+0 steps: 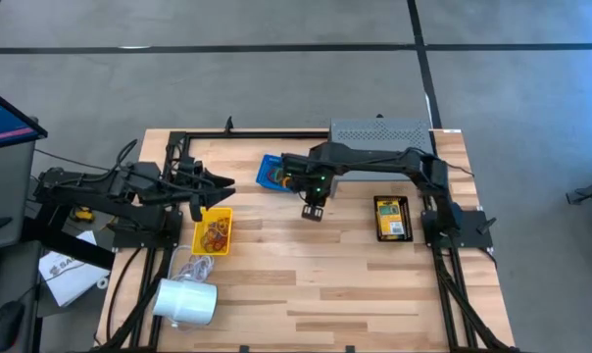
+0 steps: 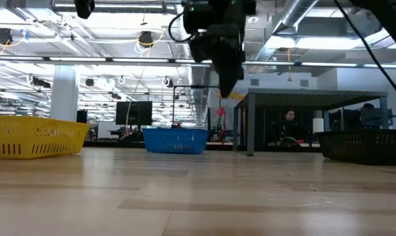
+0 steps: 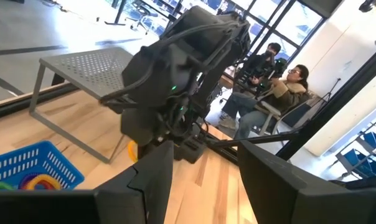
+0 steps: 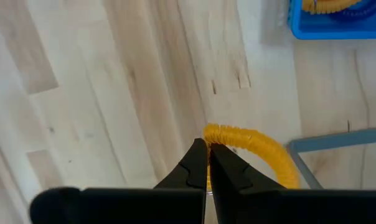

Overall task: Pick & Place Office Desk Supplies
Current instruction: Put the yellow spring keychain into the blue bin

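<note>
My right gripper (image 1: 313, 211) hangs over the middle of the table, pointing down, shut on a yellow ribbed band (image 4: 247, 142). In the low view that gripper (image 2: 226, 84) is well above the tabletop. My left gripper (image 1: 221, 186) waits open at the table's left, level, above the far end of a yellow basket (image 1: 215, 232) that holds several orange and brown bands. In its own wrist view the fingers (image 3: 152, 182) stand wide apart with nothing between them. A blue basket (image 1: 272, 171) with coloured bands rests on the table beside the right arm. My right gripper pinches one spot of the yellow band's loop (image 4: 218, 132) between its two fingertips, coming from above and pointing down. The band is lifted clear of the table. The rest of its arc curves away to one side of the fingers.
A black tray (image 1: 392, 218) with yellow-green crayon boxes lies at the right. A grey perforated shelf (image 1: 379, 131) stands at the far edge. A white cylinder (image 1: 186, 302) with a cord lies at the near left. People (image 3: 281, 81) sit beyond the table.
</note>
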